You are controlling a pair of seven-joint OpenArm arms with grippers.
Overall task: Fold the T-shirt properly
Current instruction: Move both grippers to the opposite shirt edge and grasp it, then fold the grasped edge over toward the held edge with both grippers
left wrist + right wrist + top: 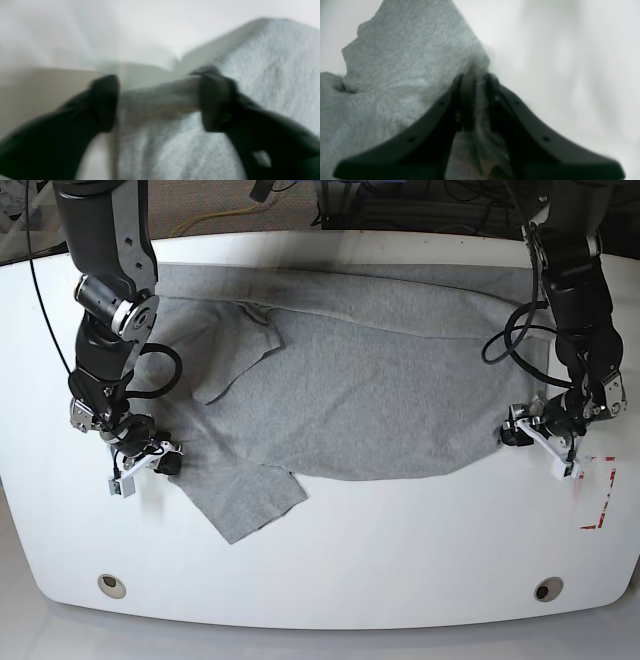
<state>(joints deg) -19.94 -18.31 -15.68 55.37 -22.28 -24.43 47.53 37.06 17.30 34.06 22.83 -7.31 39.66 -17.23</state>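
Two tools on the T-shirt (pixel 370 395): right tool (pixel 476 76) pinching fabric; left tool (pixel 160 100) half-open astride its hem

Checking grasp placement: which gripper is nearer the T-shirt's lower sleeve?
Right. The right gripper pinches the T-shirt just beside the lower sleeve; the left gripper sits at the opposite hem edge.

Bare desk (pixel 400 550) runs wide along the near side, while the spread T-shirt (pixel 380 390) covers the far half, each pincer and its arm blocking a side edge.
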